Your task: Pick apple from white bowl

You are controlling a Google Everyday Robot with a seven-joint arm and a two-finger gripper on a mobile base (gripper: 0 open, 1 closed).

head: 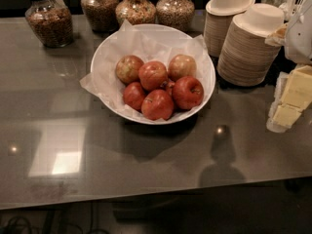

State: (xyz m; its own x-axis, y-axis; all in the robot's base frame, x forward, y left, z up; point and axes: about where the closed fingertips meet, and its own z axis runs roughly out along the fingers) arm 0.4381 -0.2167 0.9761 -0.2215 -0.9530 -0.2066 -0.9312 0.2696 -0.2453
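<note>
The white bowl (101, 62) stands at the middle of a grey glossy counter, lined with crumpled white paper. Several apples lie in it. The apple (152, 75), red with an orange-yellow blush, sits on top at the centre of the pile. Two paler yellowish-tan apples (129, 68) (182, 66) lie behind it to the left and right. Darker red apples (187, 92) (157, 105) (133, 95) lie in front of it. My gripper is in view at the right edge; a dark shadow (219, 155) falls on the counter in front of the bowl to the right.
Glass jars of cereal (48, 19) (135, 9) stand along the back. Two stacks of tan paper bowls with white lids (251, 48) (224, 21) stand to the bowl's right. My gripper's yellow fingers hang at the right edge. The counter's front edge (146, 196) runs below.
</note>
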